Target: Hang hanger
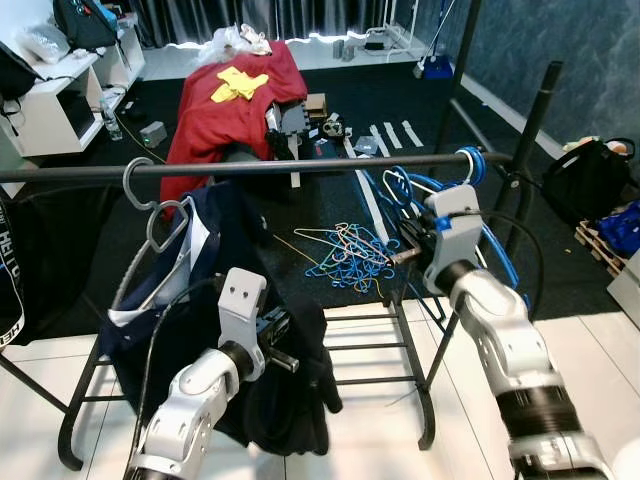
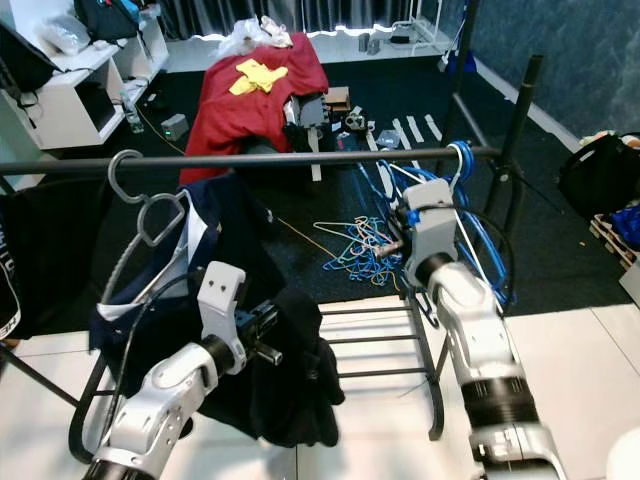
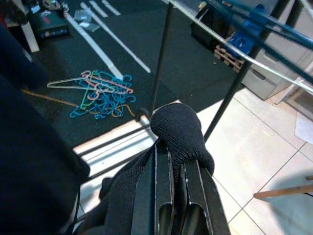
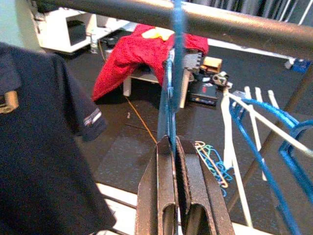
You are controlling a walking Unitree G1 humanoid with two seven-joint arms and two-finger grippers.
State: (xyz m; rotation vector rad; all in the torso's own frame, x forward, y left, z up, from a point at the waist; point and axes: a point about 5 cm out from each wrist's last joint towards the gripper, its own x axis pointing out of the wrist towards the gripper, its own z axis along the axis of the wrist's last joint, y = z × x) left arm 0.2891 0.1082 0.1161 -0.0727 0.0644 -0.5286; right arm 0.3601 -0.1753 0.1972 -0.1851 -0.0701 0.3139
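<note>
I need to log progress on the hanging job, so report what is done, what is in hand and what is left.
Done: a grey hanger carrying a navy shirt hangs on the rail, with blue hangers at its right end.
In hand: the right gripper is shut on a blue hanger hooked over the rail; the left gripper pinches a black garment.
Left: release, and a pile of hangers lies on the floor.

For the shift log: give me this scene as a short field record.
rail: dark bar across the rack
left gripper: shut on black garment
right gripper: shut on blue hanger, its hook over the rail
hung on rail: navy shirt on grey hanger; more blue hangers at the right end
floor: pile of hangers; red cloth behind
</note>
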